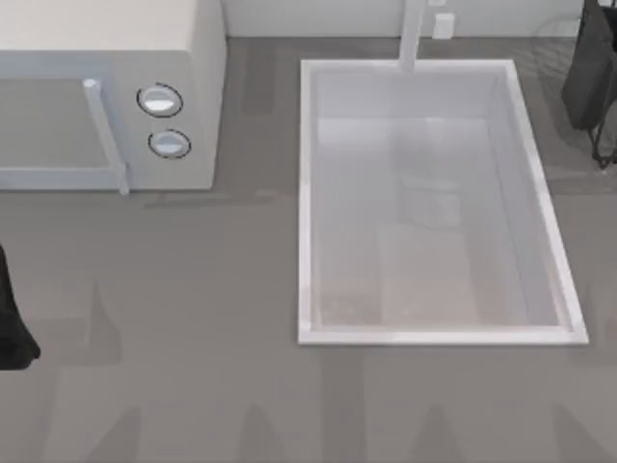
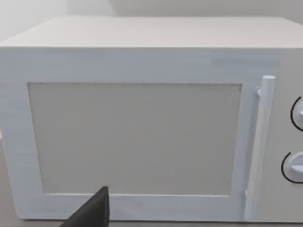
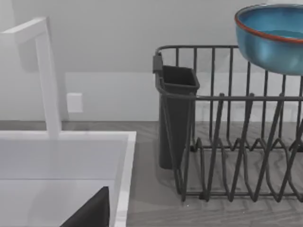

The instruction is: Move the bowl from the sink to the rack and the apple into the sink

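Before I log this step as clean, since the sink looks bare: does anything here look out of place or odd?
One thing: in the right wrist view the blue bowl hangs tilted above the dark wire rack, not seated among its tines. No fingers show around it, so what carries it cannot be told. The sink and the microwave look undamaged, with nothing spilled.

Left arm (image 1: 12, 328): matte black, rounded bulky casing, no markings visible. Right arm (image 1: 590, 72): housing not in view. Left gripper (image 2: 92, 213): 1 black wedge-shaped finger tip, plain matte surface. Right gripper (image 3: 92, 213): same black angular wedge, smooth, no screws or labels discernible.
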You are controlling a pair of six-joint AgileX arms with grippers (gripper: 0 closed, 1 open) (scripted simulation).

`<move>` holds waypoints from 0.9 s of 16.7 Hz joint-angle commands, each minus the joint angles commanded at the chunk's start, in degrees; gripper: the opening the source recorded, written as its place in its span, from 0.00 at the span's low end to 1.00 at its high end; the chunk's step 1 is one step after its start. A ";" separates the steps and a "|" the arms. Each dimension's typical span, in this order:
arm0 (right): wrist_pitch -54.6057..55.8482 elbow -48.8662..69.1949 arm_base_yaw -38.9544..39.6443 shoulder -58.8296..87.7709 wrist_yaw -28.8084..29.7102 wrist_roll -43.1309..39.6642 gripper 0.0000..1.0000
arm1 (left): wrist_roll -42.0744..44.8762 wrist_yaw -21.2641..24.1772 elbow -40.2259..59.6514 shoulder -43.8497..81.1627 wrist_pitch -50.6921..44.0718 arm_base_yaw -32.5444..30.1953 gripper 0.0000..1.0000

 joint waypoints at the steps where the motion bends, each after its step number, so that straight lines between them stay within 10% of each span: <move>1: 0.00 0.00 0.00 0.00 0.00 0.00 1.00 | 0.00 0.00 0.00 0.00 0.00 0.00 1.00; 15: -21.69 25.39 -6.87 32.11 -0.08 -6.67 1.00 | 0.00 0.00 0.00 0.00 0.00 0.00 1.00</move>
